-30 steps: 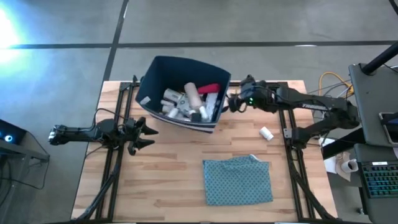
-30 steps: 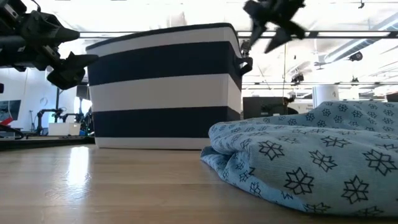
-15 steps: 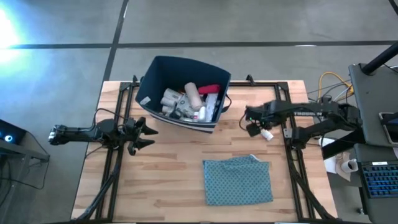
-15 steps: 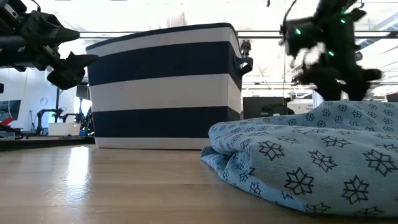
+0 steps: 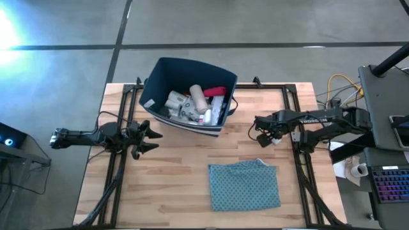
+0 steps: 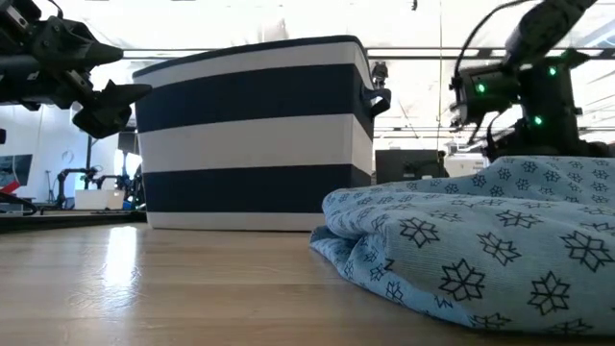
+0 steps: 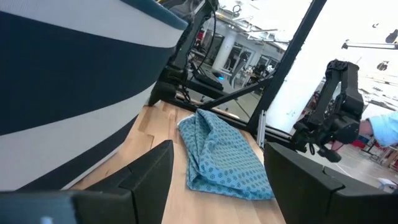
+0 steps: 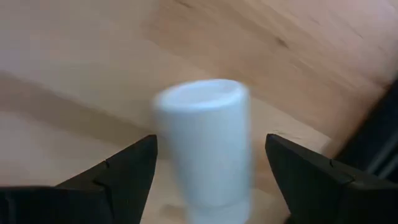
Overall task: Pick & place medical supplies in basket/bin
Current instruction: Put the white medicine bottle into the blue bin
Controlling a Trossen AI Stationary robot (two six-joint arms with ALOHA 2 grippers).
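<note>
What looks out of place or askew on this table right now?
One white bottle lies alone on the table near its right edge, between the open right gripper's fingers, outside the bin. The bin sits skewed to the table's edges.

Teal snowflake-patterned cloth (image 5: 245, 185) lies rumpled on the wooden counter (image 5: 179, 172), near its front edge. Keyboard (image 5: 391, 183) off the counter's right side.

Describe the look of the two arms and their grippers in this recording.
Both arms are dark, slim, jointed links. The left gripper ends in two black pointed fingers, broad and matte in its wrist view. The right gripper looks the same; its arm carries white lettering, green indicator lights and a looping black cable.
</note>
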